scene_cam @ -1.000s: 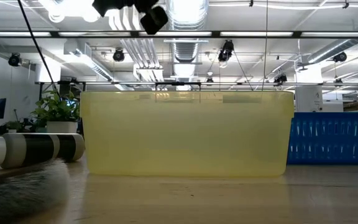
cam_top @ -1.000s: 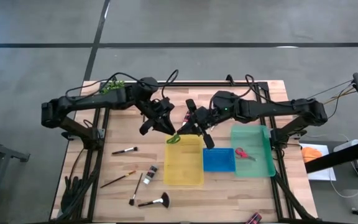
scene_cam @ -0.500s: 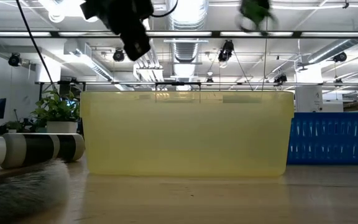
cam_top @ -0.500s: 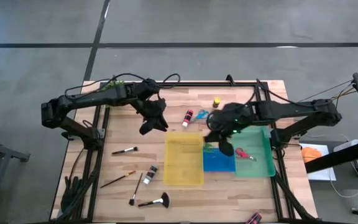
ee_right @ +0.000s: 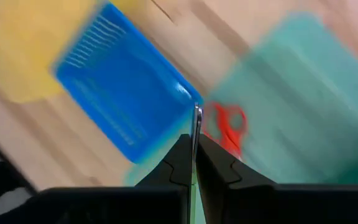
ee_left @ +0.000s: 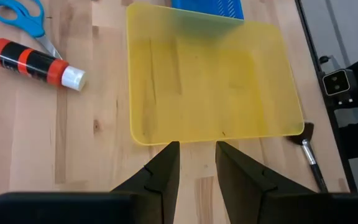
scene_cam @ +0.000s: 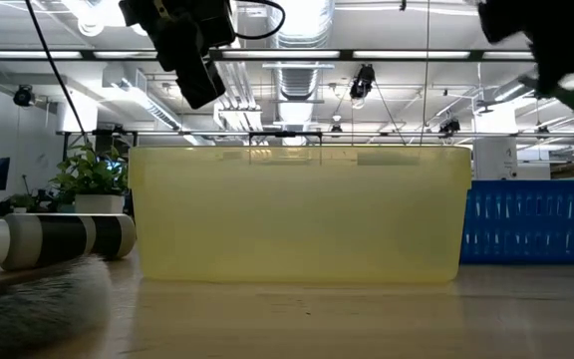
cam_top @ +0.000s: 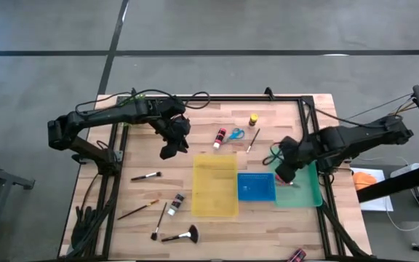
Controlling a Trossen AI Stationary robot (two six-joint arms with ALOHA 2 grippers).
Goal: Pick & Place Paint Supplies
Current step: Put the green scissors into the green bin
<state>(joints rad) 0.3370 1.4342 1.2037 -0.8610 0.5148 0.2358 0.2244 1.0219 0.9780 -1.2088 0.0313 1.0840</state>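
Right gripper (ee_right: pixel 194 163) pinches thin metal scissor blades (ee_right: pixel 197 121), red-handled scissors (ee_right: pixel 227 127) in the flat green tray (cam_top: pixel 308 175) just beyond. Left gripper (ee_left: pixel 194 163), fingers slightly parted and empty, hovers near the flat yellow tray (ee_left: pixel 210 81).

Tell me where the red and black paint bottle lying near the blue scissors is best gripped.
Grip the red and black paint bottle across the middle of its round body, coming straight down. It lies flat on the table, so its long sides are exposed. Set the fingers crosswise to its length, clear of the white cap and the blue scissors beside it.
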